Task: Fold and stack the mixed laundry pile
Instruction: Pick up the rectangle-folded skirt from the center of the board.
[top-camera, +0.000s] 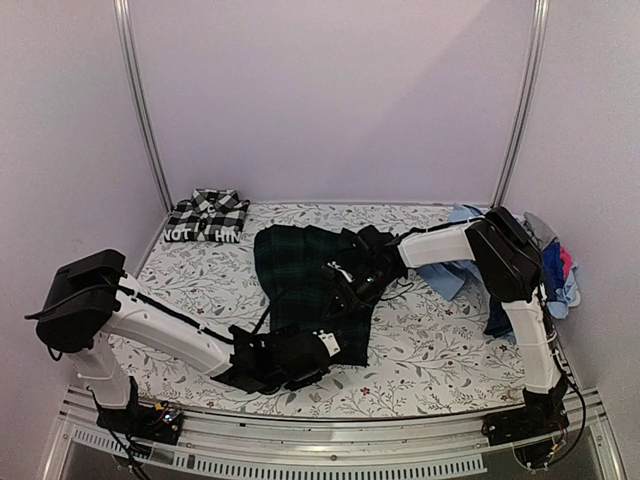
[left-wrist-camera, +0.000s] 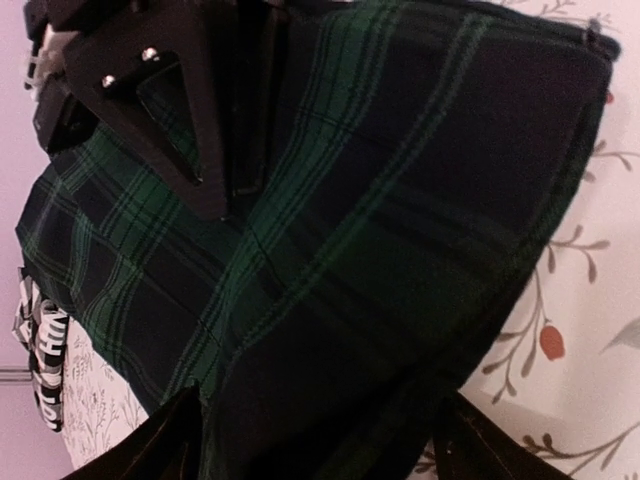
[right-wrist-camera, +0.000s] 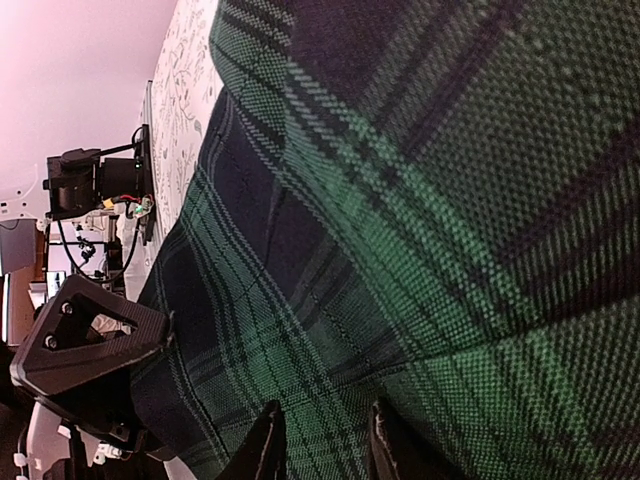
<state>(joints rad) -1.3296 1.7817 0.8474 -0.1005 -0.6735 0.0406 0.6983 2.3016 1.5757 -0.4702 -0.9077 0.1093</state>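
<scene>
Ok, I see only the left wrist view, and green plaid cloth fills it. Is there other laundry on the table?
Observer: Yes. A heap of light blue, navy and pink pieces lies at the far right edge of the table.
Operator: A black-and-white strip shows at my left edge. What is it?
Observer: The checked shirt, lying folded at the far left corner.
Operator: Does the right gripper pinch the plaid garment?
Observer: Its fingers stand narrowly apart on the cloth; a pinch I cannot confirm.
</scene>
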